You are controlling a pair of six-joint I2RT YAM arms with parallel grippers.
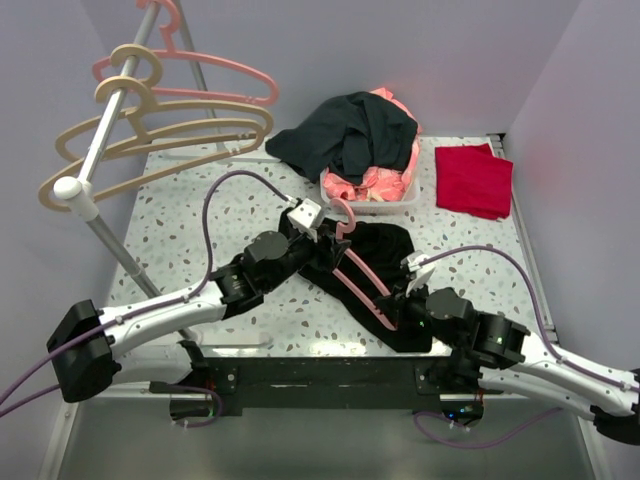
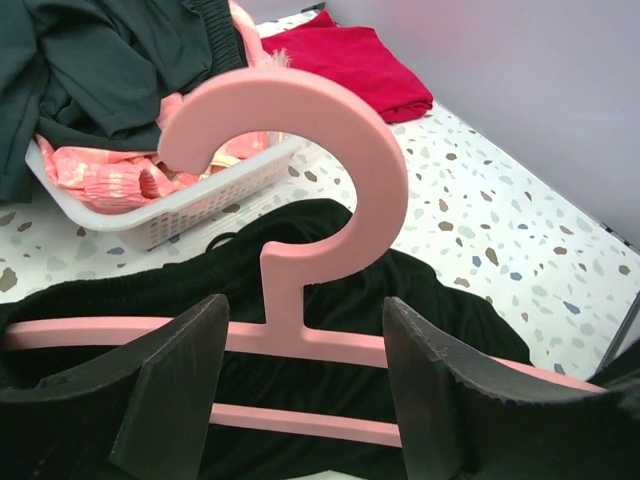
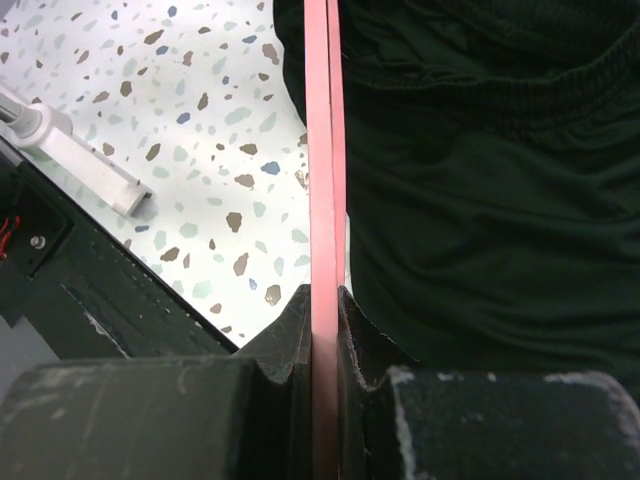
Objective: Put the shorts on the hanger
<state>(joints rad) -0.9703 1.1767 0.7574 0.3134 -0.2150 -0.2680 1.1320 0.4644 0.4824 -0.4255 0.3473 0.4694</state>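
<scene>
Roughly halfway I'd say: hanger (image 1: 358, 283) is held above the shorts (image 1: 388, 248) by the basket (image 1: 385, 208), right gripper (image 3: 322, 300) pinching it, left gripper (image 2: 300, 320) spread apart, draping left.

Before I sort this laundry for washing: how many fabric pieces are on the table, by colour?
Black floppy fabric shorts: 1
Dark grey-green crumpled garment: 1
Folded red cloth: 1
Pink patterned fabric bundle in the white plastic basket: 1, possibly more pieces
Total: 4
</scene>
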